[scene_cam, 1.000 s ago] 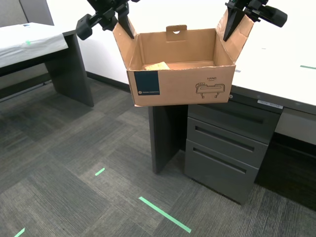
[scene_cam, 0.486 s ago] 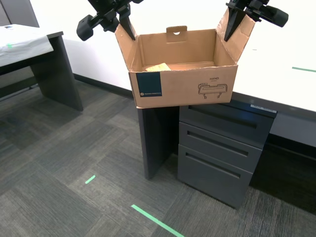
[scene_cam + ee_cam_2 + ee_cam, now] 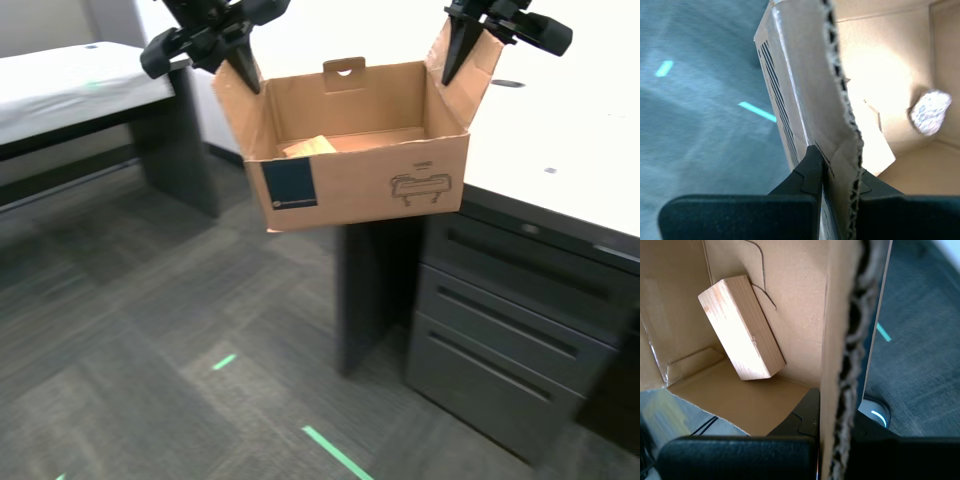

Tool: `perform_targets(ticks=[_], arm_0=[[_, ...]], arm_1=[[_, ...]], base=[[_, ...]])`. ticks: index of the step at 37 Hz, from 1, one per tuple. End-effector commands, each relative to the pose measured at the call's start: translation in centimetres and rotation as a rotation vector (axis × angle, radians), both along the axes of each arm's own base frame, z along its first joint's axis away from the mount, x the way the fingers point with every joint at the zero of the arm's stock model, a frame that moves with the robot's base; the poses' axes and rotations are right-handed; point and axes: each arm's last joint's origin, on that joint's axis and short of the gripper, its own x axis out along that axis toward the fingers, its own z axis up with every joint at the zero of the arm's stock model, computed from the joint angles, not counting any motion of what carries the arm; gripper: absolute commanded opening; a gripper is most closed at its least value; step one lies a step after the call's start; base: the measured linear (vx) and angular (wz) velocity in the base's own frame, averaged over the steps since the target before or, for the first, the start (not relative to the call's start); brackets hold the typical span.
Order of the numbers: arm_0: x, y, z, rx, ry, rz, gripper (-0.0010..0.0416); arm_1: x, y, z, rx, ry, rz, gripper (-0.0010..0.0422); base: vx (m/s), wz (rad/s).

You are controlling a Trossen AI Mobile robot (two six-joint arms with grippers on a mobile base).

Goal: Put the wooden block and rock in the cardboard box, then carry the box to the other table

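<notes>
Though airborne, cardboard box (image 3: 355, 180) upright.

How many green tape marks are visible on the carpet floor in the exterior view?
2. One short green mark lies on the carpet below the cardboard box; a longer strip lies nearer the picture's bottom edge. Others may lie out of frame.

- The box (image 3: 360, 185) hangs in the air, open at the top; its mouth between the raised flaps is clear from above.
- Each side flap is pinched: my first gripper (image 3: 248, 80) on the exterior view's left, my second gripper (image 3: 450, 68) on its right.
- Inside, the block (image 3: 740, 327) leans on the wall by my first gripper; the rock (image 3: 930, 112) lies on the bottom near my second gripper's side.
- The drawer cabinet (image 3: 510, 310) and white tabletop (image 3: 570, 150) stand close behind and below the box.
- Open carpet (image 3: 150, 330) lies between the box and the other table (image 3: 70, 85).
</notes>
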Motion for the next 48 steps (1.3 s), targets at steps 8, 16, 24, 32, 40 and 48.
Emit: perform_targets(ticks=[8, 16, 24, 32, 40, 48], arm_0=[[-1.0, 2.4, 0.2, 0.02, 0.039, 0.007, -0.0001], [-1.1, 2.4, 0.2, 0.02, 0.044, 0.0, -0.0001], [-0.8, 1.9, 0.2, 0.019, 0.027, 0.015, -0.0001], [-0.7, 1.7, 0.2, 0.018, 0.018, 0.025, -0.0001], [-0.7, 1.7, 0.2, 0.02, 0.008, 0.037, -0.0001], [-0.7, 1.7, 0.2, 0.018, -0.005, 0.062, -0.0001]], arm_1=[[-0.6, 0.5, 2.0, -0.04, -0.077, -0.033, -0.0001], [-1.1, 0.8, 2.2, -0.058, -0.057, 0.018, -0.0001], [-2.0, 1.2, 0.8, -0.07, -0.009, 0.079, -0.0001], [-4.4, 2.3, -0.9, -0.115, 0.006, 0.163, -0.0001], [-5.4, 2.8, 0.4, -0.165, -0.048, 0.199, -0.0001], [-5.1, 2.7, 0.8, -0.193, -0.04, 0.25, -0.0001]], base=[[0.166, 0.482], [0.158, 0.319], [0.139, 0.129], [0.136, -0.003], [0.145, -0.073], [0.149, -0.094]])
